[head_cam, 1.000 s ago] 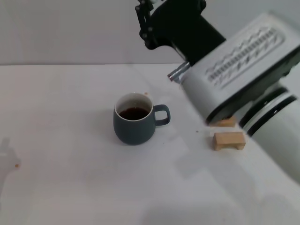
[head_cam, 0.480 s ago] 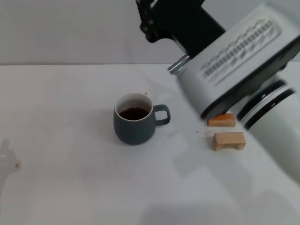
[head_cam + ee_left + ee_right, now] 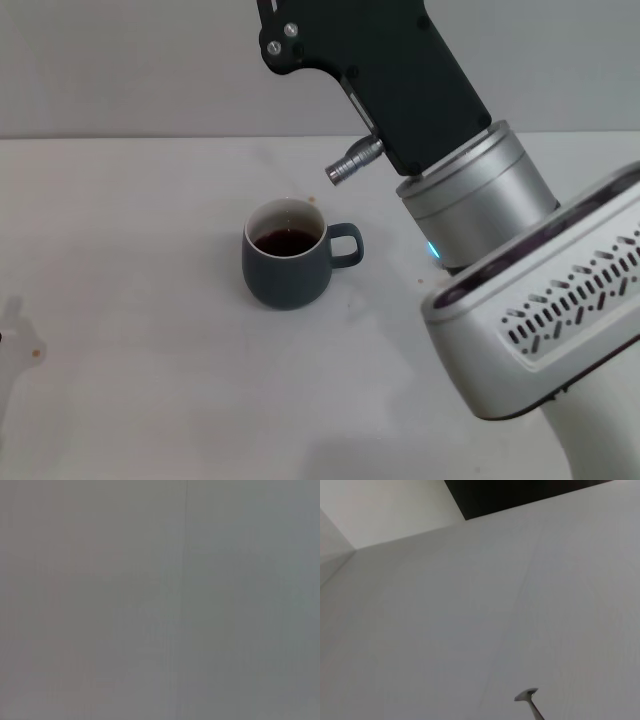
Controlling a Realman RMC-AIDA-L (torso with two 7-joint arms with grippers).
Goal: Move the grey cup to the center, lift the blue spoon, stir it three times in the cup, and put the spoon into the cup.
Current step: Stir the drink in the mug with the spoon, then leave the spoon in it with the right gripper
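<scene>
Head view: cup of dark liquid stands on the table, right arm raised beside it. Right wrist view shows the spoon tip. Jaws' state: right closed on the spoon, left cannot tell.

A white table with a few small brown specks meets a plain grey wall.

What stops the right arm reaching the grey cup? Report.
Probably nothing. The grey cup stands with its mouth open, and the right arm hangs above and behind it. The blue spoon shows its metal tip in the right wrist view.
</scene>
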